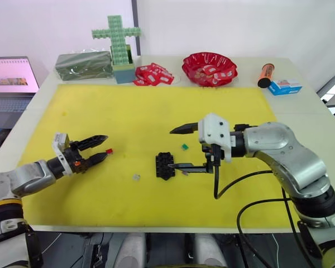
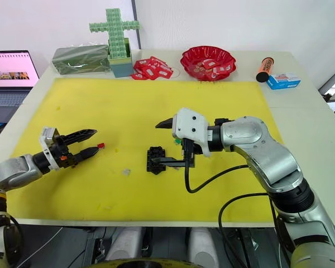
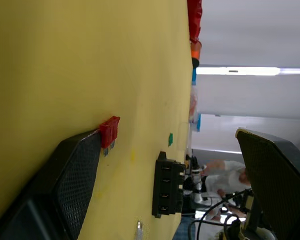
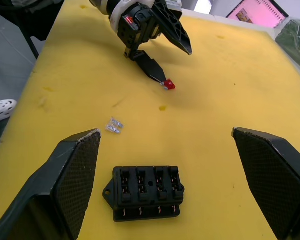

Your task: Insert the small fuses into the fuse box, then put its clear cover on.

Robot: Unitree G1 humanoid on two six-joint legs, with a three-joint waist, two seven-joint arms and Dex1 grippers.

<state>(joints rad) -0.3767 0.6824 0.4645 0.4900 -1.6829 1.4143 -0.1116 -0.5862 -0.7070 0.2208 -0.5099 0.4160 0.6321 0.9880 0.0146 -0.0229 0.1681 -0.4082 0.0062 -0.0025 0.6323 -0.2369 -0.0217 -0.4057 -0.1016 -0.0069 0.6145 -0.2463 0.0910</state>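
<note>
Left eye view: the left gripper (image 1: 102, 147) hovers low over the yellow mat (image 1: 128, 111) with its jaws parted, empty, the lower fingertip just touching the red fuse (image 1: 109, 151), which lies flat on the mat. The right gripper (image 1: 177, 148) hangs spread wide and empty over the black fuse box (image 1: 164, 165), whose slots face up. A green fuse (image 1: 185, 147) lies just beyond the box, and a pale clear piece (image 1: 136, 177), too small to identify, lies nearer the left arm.

The red fuse looks very light, stiff and smooth, so it will likely skid or flip if nudged. It is best pinched across its broad flat faces near the coloured head, leaving the metal blades free for the slot. The box is light too and may slide under pressure.
</note>
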